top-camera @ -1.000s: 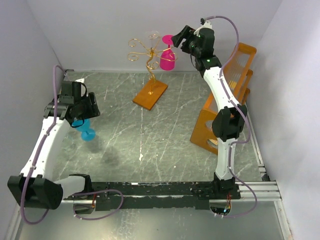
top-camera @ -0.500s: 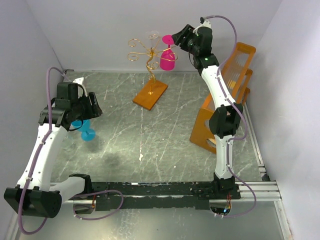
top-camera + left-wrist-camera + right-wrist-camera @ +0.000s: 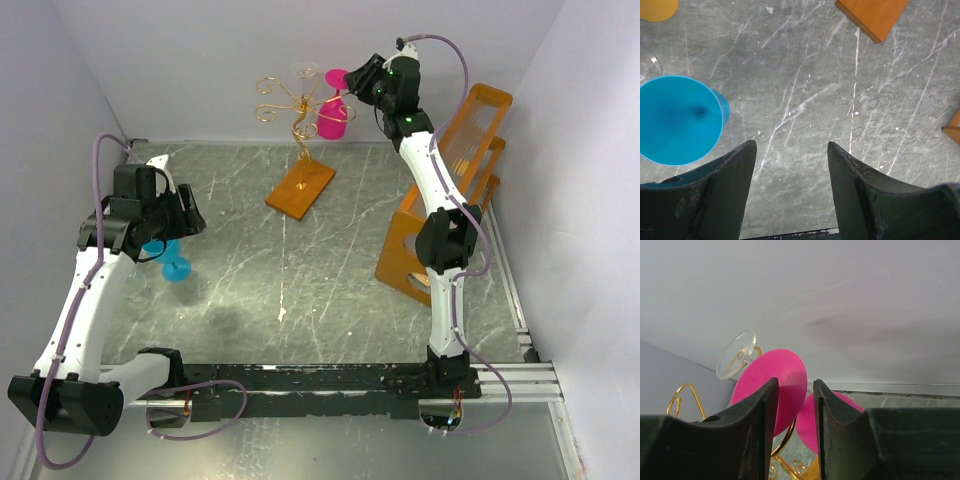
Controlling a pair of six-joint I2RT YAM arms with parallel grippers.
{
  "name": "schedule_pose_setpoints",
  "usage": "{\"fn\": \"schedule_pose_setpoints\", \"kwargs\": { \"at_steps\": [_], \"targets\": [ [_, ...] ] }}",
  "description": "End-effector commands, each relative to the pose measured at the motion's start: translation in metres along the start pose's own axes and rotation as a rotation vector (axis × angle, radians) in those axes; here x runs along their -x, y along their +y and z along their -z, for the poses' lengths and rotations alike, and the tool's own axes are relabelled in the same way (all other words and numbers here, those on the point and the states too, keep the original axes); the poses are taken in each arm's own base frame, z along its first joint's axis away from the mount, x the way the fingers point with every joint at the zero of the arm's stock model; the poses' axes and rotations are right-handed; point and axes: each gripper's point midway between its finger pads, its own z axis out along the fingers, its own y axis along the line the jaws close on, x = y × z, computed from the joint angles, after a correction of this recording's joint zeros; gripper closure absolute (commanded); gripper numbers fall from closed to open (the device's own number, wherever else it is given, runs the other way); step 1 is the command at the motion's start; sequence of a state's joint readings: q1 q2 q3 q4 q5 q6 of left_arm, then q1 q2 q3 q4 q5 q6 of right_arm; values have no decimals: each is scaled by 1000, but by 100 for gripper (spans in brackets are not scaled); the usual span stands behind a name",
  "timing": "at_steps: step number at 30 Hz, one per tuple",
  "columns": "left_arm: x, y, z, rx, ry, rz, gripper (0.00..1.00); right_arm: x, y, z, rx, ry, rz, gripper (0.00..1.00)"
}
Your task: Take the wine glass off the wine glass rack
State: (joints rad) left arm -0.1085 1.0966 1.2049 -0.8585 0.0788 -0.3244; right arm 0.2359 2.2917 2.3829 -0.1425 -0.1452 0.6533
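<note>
One grey veined counter (image 3: 330,260) is seen, with an orange frame (image 3: 487,108) stood at its right side. Toward the back, the wine glass rack (image 3: 300,188) is set on its orange base, and a pink wine glass (image 3: 334,120) is hung bowl-down from a scroll arm on the rack's right. A blue glass (image 3: 677,117) is seen at the left. The left claw (image 3: 791,145) is held wide and empty just beside the blue glass. The right claw (image 3: 795,381) is narrowed about the pink glass's foot; whether it is gripped cannot be told.
</note>
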Motion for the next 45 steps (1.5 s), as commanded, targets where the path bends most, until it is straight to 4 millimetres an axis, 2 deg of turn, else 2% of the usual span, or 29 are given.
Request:
{"fn": "schedule_pose_setpoints", "kwargs": {
  "at_steps": [1,7,17,25,32,36,45],
  "targets": [
    [15,-13,14,-56,-54,-21,30,-2,0,-2,0,-1,17,69],
    [17,-13,18,-52,-62,-21,30,6,0,3,-23,-18,23,83],
    [18,-14,21,-57,-70,-21,30,16,0,12,-49,-37,23,100],
    [21,-15,26,-58,-84,-21,31,34,26,25,35,-54,-100,100],
    [20,-15,30,-58,-96,-20,31,51,37,44,98,-59,-184,100],
    [18,-16,29,-67,-86,-19,31,52,47,51,142,-43,-213,100],
    [19,-17,31,-71,-94,-19,31,38,61,59,231,22,-318,100]
  ]
}}
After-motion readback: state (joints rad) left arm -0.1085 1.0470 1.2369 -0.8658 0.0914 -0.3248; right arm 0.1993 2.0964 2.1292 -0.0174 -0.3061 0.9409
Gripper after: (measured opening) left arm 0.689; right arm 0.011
